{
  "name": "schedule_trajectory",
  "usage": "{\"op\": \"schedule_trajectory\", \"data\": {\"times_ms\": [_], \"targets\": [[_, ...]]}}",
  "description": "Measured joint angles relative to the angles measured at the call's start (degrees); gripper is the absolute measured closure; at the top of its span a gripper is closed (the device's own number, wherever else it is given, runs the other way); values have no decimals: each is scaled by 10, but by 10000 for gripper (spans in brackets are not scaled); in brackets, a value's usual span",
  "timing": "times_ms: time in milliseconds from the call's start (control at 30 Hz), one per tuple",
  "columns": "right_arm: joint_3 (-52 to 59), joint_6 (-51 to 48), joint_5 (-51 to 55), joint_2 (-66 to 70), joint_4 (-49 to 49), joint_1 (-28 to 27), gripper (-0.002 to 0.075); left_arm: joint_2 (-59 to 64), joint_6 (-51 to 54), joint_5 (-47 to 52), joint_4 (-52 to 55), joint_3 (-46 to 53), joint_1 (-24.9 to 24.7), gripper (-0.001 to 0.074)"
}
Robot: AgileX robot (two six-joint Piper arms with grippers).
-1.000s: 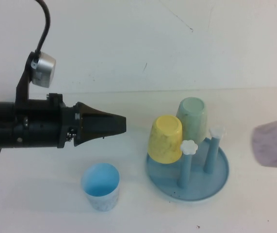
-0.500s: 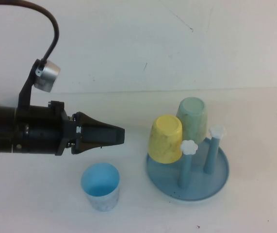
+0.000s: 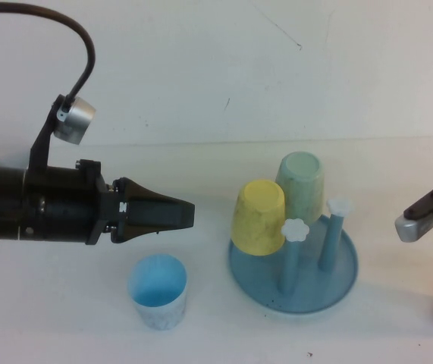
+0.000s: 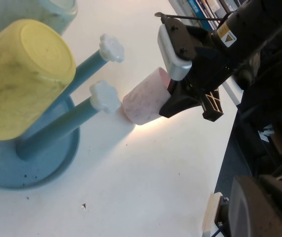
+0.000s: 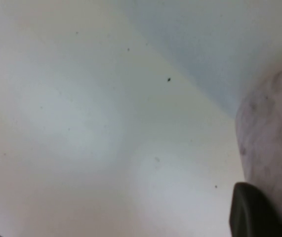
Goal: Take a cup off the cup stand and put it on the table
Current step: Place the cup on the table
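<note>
Right of the cup stand (image 3: 292,282), your right gripper (image 4: 173,101) pinches the pink cup (image 4: 145,103) near the surface (image 4: 145,182) — seat it flat, then release; left gripper (image 3: 189,214) hovers, jaws together.

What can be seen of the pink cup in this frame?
The cup is small, pale pink, faintly speckled, tapered, and looks like plastic. The right end effector is shut on it at the table's right edge, beside the cup stand and off its pegs. In the left wrist view its narrow closed end is near the table; contact cannot be confirmed. The high view shows only a sliver at the right edge. The left end effector is shut, empty, far left of it.
</note>
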Motion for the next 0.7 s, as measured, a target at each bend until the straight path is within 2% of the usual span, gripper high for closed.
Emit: {"op": "schedule_trajectory", "data": {"times_ms": [267, 333, 400, 567, 633, 700], "targets": [[0, -12, -30, 5, 0, 0, 697, 0, 2, 0, 0, 0, 0, 736], [0, -26, -30, 5, 2, 0, 677, 0, 3, 0, 0, 0, 0, 736], [0, -34, -38, 6, 10, 0, 620, 0, 3, 0, 0, 0, 0, 736], [-8, -38, -42, 7, 21, 0, 371, 0, 4, 0, 0, 0, 0, 736], [-23, -33, -29, 7, 24, 0, 323, 0, 4, 0, 1, 0, 0, 736], [-42, -32, -8, 7, 30, 0, 312, 0, 4, 0, 1, 0, 0, 736]]}}
